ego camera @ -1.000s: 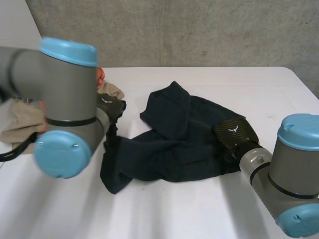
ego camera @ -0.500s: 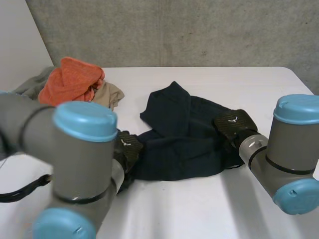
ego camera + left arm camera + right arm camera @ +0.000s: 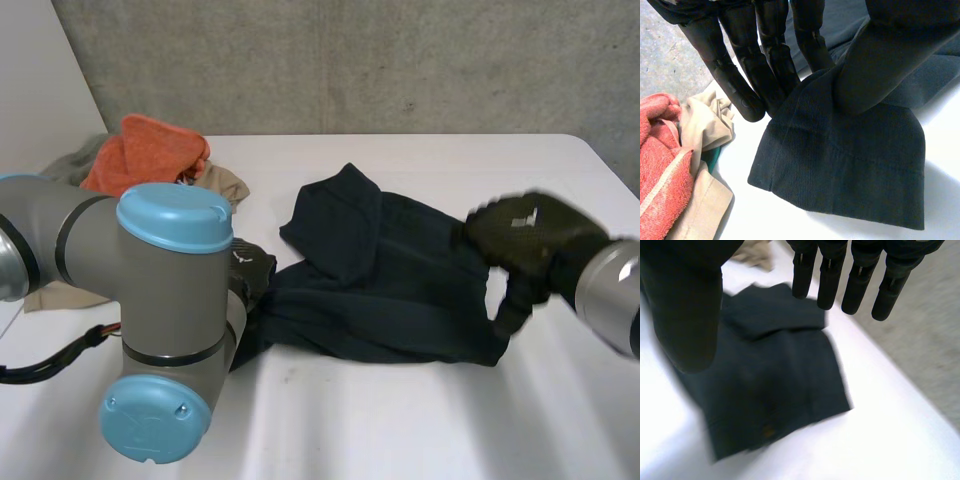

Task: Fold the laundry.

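Left wrist view: left hand point(image 3: 765, 65) pinches left end of dark blue cloth point(image 3: 850, 170) between thumb and fingers. Cloth lies crumpled in middle of white table point(image 3: 400, 420). Right hand point(image 3: 860, 285) above cloth's right end, fingers straight, thumb apart, holding nothing. Orange towel point(image 3: 145, 155) and tan cloth point(image 3: 222, 185) piled at far left corner.

- A dark navy garment point(image 3: 380, 285) lies rumpled across the middle of the white table point(image 3: 400, 425).
- The left hand point(image 3: 252, 275) is at the garment's left end, partly hidden behind the left arm point(image 3: 150, 270).
- The right hand point(image 3: 525, 240) is at the garment's right end.
- An orange towel point(image 3: 150, 152) lies heaped beside a beige cloth point(image 3: 222, 186) at the table's far left, apart from the garment.
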